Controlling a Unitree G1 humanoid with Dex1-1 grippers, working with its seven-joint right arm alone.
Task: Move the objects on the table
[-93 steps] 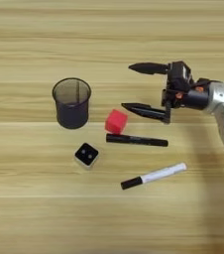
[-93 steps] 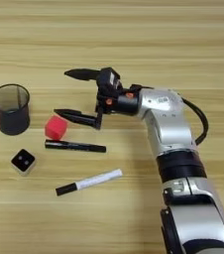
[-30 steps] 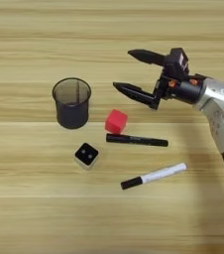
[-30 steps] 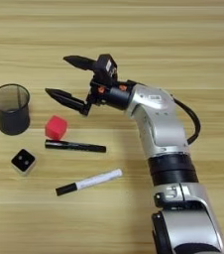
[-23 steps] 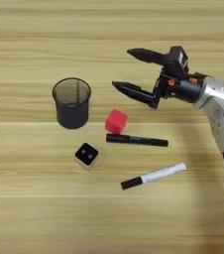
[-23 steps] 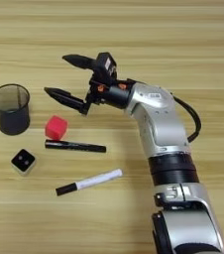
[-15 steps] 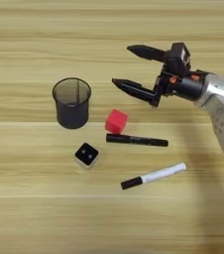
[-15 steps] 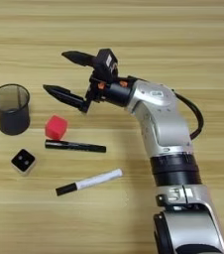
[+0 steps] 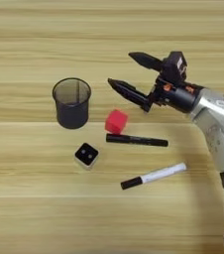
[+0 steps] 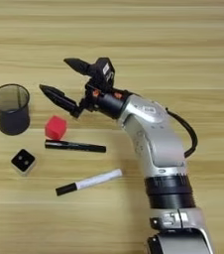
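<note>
The right gripper, a pair of long, tapering matte-black fingers, is standing wide apart and gripping nothing. The upper finger is pointing left from a boxy black housing, while the lower finger is slanting up and to the left, its tip hanging above the table's surface just beyond the red cube. Behind the fingers a black wrist block with small orange marks is joining a smooth, rounded silver forearm, which is bending down toward the bottom edge of the right eye view, with a thin black cable looping along its side.

Just below and to the left of the lower finger, a small red cube of soft, foam-like material is sitting on the table, apart from the gripper. Touching or nearly touching its lower edge, a slim all-black marker is lying almost level. Below that, well apart from it, a white-barrelled marker with a black cap is lying at a slant, cap end at lower left.

To the left of the cube, a dark, see-through round cup is standing upright. Below it, a small white cube with a black top face is resting alone. All of it is lying on a broad table of light yellowish wood with horizontal grain streaks and plank seams.
</note>
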